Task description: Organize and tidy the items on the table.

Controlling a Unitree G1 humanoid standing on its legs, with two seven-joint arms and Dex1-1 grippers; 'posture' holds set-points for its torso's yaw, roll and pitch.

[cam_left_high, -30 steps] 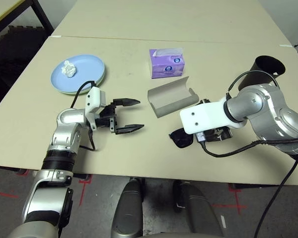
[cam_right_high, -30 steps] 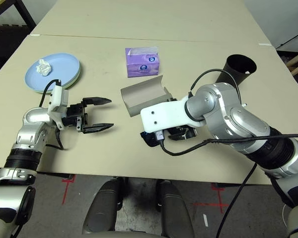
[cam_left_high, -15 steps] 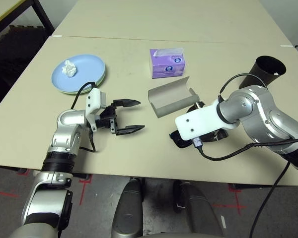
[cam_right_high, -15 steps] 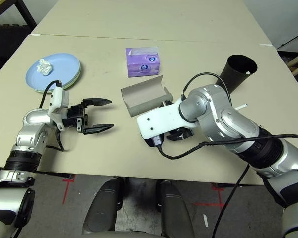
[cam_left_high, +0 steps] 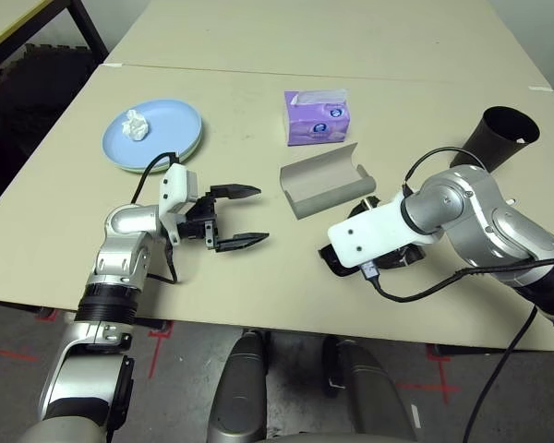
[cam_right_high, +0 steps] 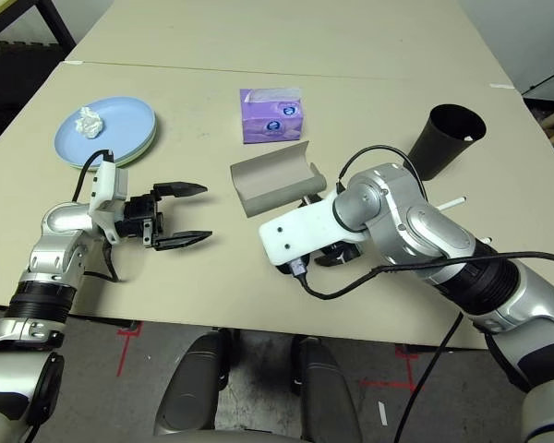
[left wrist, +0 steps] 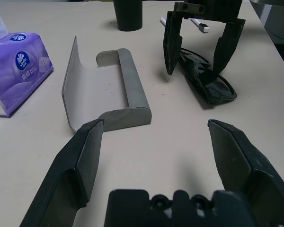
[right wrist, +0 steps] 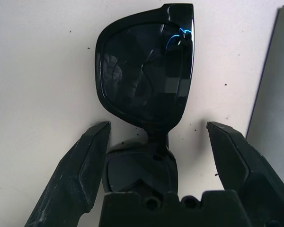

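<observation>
My right gripper [right wrist: 157, 126] is open and straddles the black sunglasses [right wrist: 146, 71], which lie on the table [cam_left_high: 55, 240] just in front of the open grey glasses case [cam_left_high: 325, 178]. In the head views the white wrist plate hides most of the sunglasses. My left gripper [cam_left_high: 245, 217] hovers open and empty to the left of the case. Far left, the light blue plate [cam_left_high: 152, 136] rests on the pale green plate [cam_left_high: 196, 146] and holds the white tissue wad [cam_left_high: 134, 125]. The purple tissue box [cam_left_high: 316, 117] stands behind the case. The black cup [cam_right_high: 446, 138] is at the right, with a pen [cam_right_high: 452, 201] near it.
A second table [cam_left_high: 332, 28] adjoins the far edge. Dark table legs and floor show at the far left. A black cable loops from my right forearm over the table beside the sunglasses.
My right gripper has turned slightly and lowered over the sunglasses. The left arm has not moved. The camera has shifted slightly.
</observation>
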